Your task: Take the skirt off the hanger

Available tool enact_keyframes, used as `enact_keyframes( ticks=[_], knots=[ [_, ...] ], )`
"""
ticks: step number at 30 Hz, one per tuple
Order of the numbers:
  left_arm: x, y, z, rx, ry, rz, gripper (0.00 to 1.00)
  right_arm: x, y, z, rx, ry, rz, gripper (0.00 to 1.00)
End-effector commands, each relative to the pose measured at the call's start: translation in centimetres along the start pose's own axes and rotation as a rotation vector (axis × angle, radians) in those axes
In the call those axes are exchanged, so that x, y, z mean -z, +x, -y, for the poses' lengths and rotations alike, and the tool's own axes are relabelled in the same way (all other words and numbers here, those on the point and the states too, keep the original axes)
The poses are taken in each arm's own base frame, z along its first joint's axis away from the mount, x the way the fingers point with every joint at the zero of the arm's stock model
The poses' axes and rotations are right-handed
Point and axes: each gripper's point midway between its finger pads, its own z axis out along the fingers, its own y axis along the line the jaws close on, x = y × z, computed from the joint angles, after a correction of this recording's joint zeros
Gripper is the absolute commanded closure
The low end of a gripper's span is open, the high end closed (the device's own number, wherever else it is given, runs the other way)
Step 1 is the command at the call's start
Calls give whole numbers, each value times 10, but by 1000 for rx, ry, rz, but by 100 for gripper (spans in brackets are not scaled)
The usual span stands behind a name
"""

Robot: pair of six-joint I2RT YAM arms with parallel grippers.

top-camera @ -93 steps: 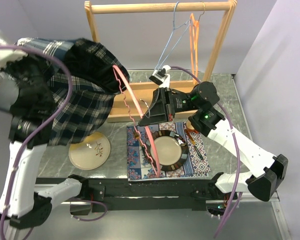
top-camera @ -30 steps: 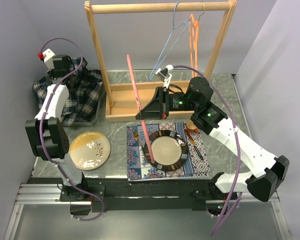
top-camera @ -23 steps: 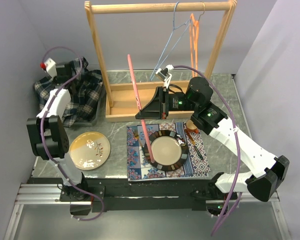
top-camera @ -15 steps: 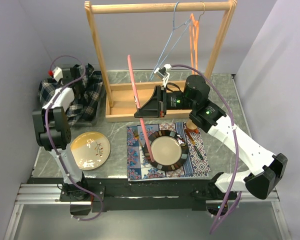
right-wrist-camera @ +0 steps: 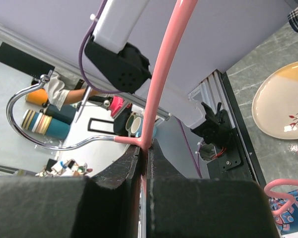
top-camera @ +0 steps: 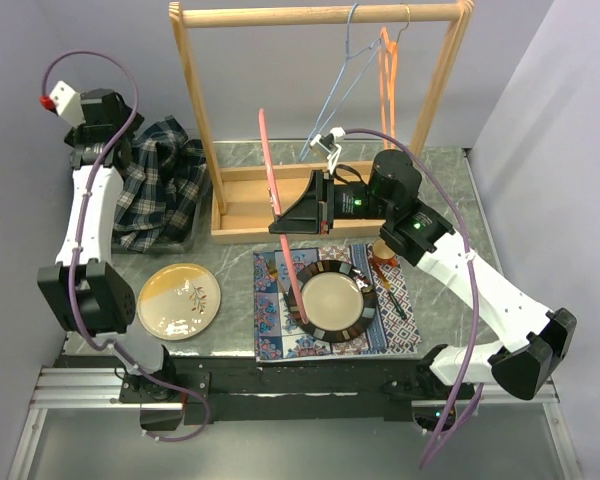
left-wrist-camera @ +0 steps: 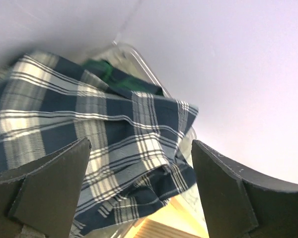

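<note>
The dark plaid skirt (top-camera: 160, 185) lies crumpled in a clear tray (top-camera: 180, 241) at the back left, free of the hanger. My left gripper (top-camera: 115, 155) hovers just above it, open, with nothing between its fingers. In the left wrist view the skirt (left-wrist-camera: 114, 134) fills the space below the spread gripper (left-wrist-camera: 140, 144). The bare pink hanger (top-camera: 280, 215) stands steeply tilted over the table's middle. My right gripper (top-camera: 280, 225) is shut on it near its neck. In the right wrist view the gripper (right-wrist-camera: 146, 151) pinches the pink hanger (right-wrist-camera: 164, 64) beside its metal hook (right-wrist-camera: 25, 99).
A wooden rack (top-camera: 320, 15) spans the back, with a blue wire hanger (top-camera: 340, 80) and an orange hanger (top-camera: 388, 80) on its bar. A beige plate (top-camera: 180, 300) lies front left. A dark-rimmed plate (top-camera: 332, 300) rests on a patterned mat (top-camera: 275, 335).
My left gripper has opened, let go of the skirt and risen away from it; the skirt stays in the tray. The right arm still holds the pink hanger in place.
</note>
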Motion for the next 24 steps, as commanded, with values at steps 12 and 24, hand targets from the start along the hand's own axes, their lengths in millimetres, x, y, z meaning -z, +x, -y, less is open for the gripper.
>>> enact_keyframes(
  ticks=[12,24],
  knots=[
    [-69,158,-133,30,-220,-310,28,6,-23,-18,138,0,91,100],
    [-77,163,-121,-107,-354,-292,18,-3,-38,-9,126,52,91,100]
  ],
)
